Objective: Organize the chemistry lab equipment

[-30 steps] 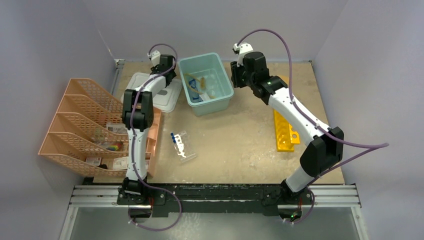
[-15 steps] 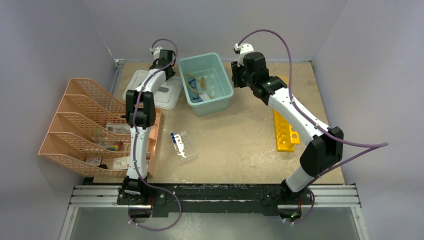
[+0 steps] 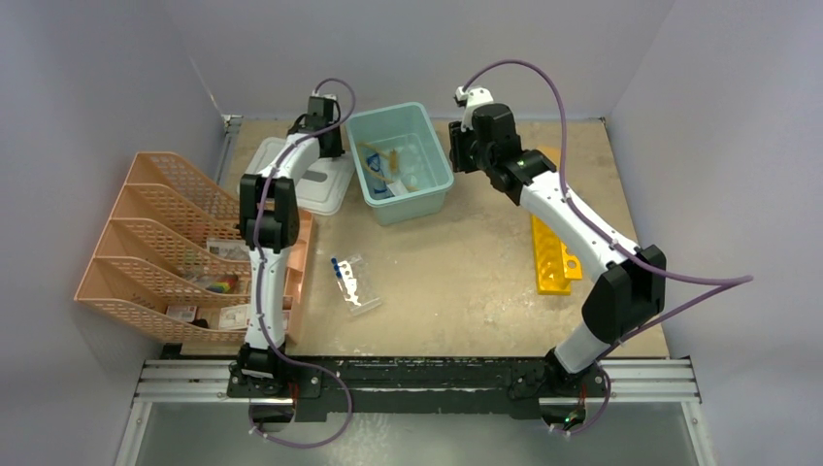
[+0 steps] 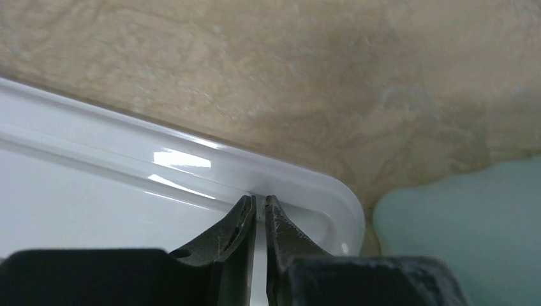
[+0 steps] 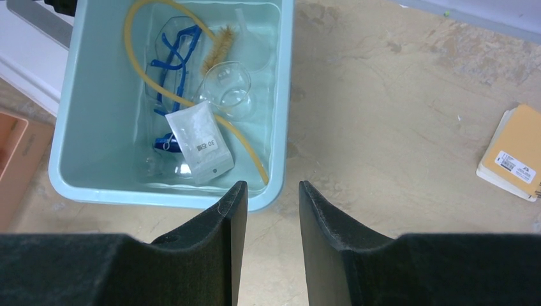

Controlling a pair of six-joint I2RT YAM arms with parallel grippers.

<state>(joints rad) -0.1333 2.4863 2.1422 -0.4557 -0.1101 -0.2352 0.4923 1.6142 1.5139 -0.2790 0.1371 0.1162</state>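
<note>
Ok, visibility first. Clear glassware in the teal bin (image 5: pixel 96 108) is hard to separate from the bin floor. The glass dish (image 5: pixel 226 86) reads, but the funnel-like shape behind it is faint. The blue-based cylinder (image 5: pixel 164 143) is mostly under the white packet (image 5: pixel 198 140). Amber tubing (image 5: pixel 129 48) loops across the blue-framed safety glasses (image 5: pixel 175 57), with a bristle brush (image 5: pixel 214 54) beside them. The notebook (image 5: pixel 513 153) is cut off at the frame edge. In the top view both wrists cover their fingertips. Blue-capped tubes (image 3: pixel 345 280) lie on the table (image 3: pixel 466 282), well apart from the bin.

Left gripper (image 4: pixel 260 207): closed to a hairline slit, nothing visibly between. Tips are at the white lid (image 4: pixel 96 210) rim near its corner, contact unclear.

Right gripper (image 5: pixel 271 191): moderately open and empty, over bare table just outside the bin wall.
</note>
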